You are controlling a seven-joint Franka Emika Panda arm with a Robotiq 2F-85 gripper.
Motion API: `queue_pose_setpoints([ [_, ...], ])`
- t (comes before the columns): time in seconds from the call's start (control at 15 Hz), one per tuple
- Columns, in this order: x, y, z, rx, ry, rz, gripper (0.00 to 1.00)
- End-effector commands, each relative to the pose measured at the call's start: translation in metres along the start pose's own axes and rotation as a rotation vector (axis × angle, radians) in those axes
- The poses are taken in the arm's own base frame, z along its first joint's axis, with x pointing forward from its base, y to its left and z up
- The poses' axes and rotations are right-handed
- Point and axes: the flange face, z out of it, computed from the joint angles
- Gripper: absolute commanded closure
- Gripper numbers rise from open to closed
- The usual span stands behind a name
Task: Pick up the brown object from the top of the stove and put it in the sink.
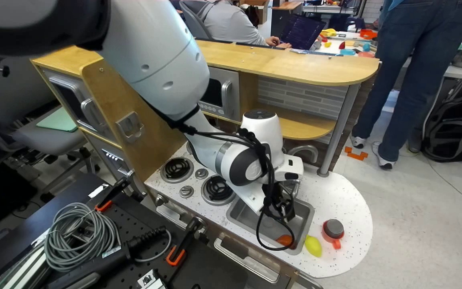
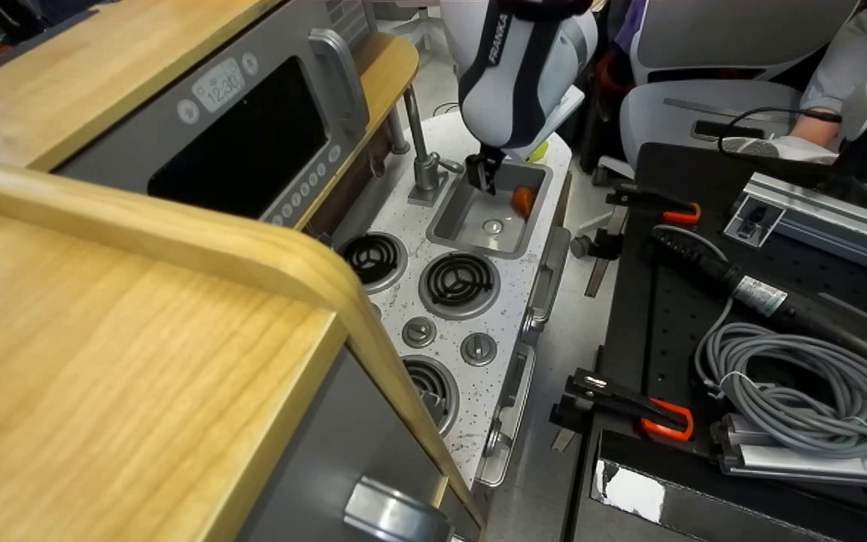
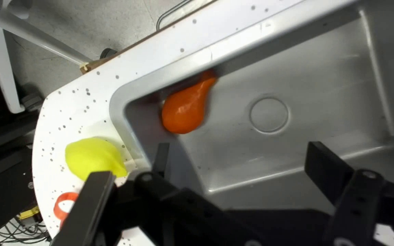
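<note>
Brown lump lies inside the sink, left of centre in the wrist view, so I judge the task done. My gripper has its jaws spread, nothing between them. Leaving worries me: swinging sideways, I could knock the faucet, upper centre in an exterior view, or snag the drooping cable on it.

Pale floor, grey chair

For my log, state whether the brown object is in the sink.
In: the wrist view shows the brown object lying inside the sink, near a corner.
</note>
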Motion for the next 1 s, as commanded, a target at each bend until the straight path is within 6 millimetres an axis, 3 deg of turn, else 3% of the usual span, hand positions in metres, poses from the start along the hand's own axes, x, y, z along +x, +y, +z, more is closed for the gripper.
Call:
queue_pose_setpoints([
  [0.0,-0.04,0.011,-0.064,0.058,-0.025,-0.043,0.0],
  [0.33,-0.071,0.033,-0.129,0.097,0.0,-0.078,0.0],
  [0.47,-0.086,0.039,-0.15,0.174,-0.01,-0.175,0.0],
  [0.53,-0.063,0.029,-0.124,0.108,-0.001,-0.101,0.0],
  [0.73,-0.078,0.038,-0.145,0.155,-0.003,-0.154,0.0],
  [0.93,-0.081,0.038,-0.146,0.16,-0.005,-0.163,0.0],
])
